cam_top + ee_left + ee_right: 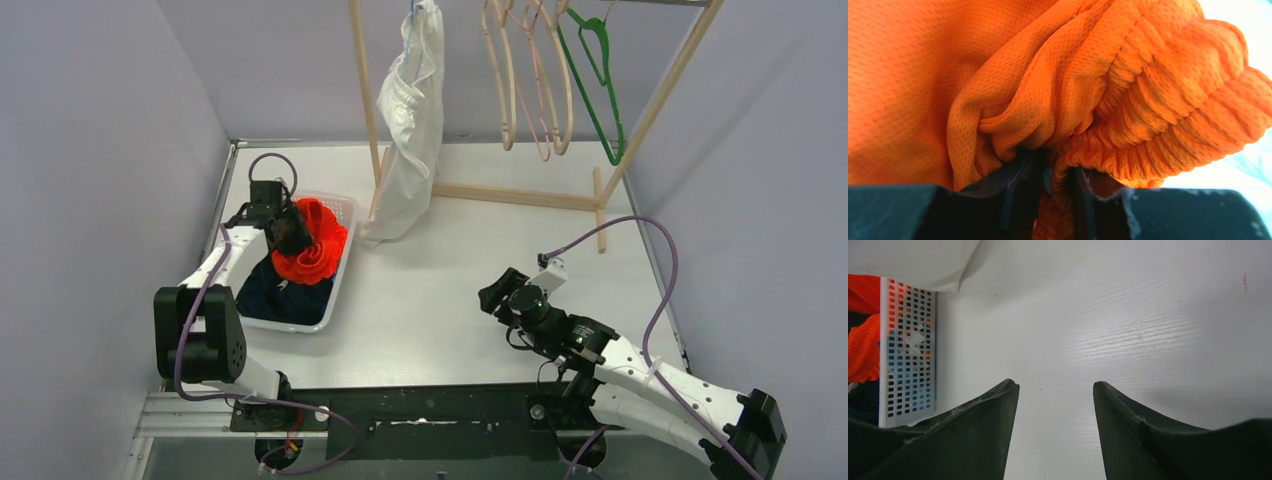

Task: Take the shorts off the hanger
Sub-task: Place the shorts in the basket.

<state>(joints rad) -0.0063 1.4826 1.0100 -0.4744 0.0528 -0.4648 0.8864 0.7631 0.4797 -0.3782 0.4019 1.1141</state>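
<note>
Several hangers (508, 140) hang beside white shorts (410, 130) on wooden rack (510, 195)

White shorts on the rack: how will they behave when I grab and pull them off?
Probably floppy: the white shorts hang in long limp folds from the hanger. Likely light, thin cloth, so they should drape rather than hold shape. Their lower end seems to reach the table, so it may drag when pulled.

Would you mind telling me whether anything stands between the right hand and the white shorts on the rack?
Nothing visible does: only bare table lies between the open right hand and the white shorts hanging from the rack.
</note>
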